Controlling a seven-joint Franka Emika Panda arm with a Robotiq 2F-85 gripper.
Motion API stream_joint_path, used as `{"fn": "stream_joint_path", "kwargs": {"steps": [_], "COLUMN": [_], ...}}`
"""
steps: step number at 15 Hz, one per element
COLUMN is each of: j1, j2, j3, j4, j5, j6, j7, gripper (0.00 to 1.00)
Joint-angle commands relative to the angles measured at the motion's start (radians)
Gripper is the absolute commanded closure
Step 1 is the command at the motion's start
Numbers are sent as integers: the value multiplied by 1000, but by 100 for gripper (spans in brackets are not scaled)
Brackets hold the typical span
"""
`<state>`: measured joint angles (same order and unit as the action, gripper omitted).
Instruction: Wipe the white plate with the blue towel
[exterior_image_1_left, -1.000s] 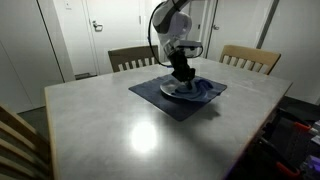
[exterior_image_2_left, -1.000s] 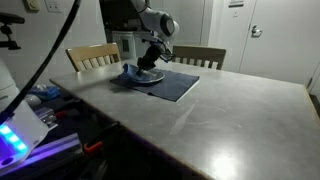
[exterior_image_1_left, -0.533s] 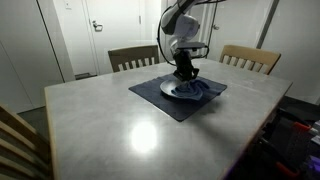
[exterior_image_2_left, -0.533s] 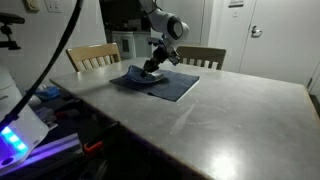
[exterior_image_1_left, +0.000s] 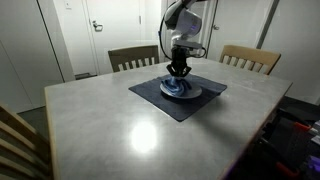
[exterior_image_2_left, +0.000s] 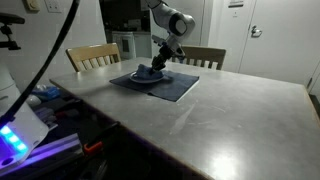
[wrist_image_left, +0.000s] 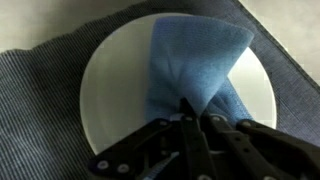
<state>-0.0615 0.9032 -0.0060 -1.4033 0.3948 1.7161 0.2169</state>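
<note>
Clamps the gripper (wrist_image_left: 190, 108) narrow on a bunched fold of the blue towel (wrist_image_left: 197, 58). Presses that towel down onto the white plate (wrist_image_left: 112, 88), fanned across the plate's middle and out over one rim in the wrist view. Rests plate and towel on a dark placemat (exterior_image_1_left: 158, 101), toward the desk (exterior_image_1_left: 110, 125) edge lined by two wooden chairs (exterior_image_1_left: 132, 57), well apart from the near corners. Reaches down from the arm (exterior_image_2_left: 168, 22) above in both exterior views.

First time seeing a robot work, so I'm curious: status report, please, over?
Gripper shut on blue towel. Towel spread across white plate, plate on dark mat. No obstruction seen.
</note>
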Motion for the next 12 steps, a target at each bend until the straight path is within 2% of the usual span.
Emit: {"fn": "stream_joint_path", "kwargs": {"steps": [1,6,12], "j1": [11,61,151], "j2": [-89,-165,-167], "j3": [29,42,59], "j4": [-83,-95,-25], "j5": [0,-48,-118], "j6": [92,135,260], "j7": [-69,-81,-48], "gripper": [98,98,98]}}
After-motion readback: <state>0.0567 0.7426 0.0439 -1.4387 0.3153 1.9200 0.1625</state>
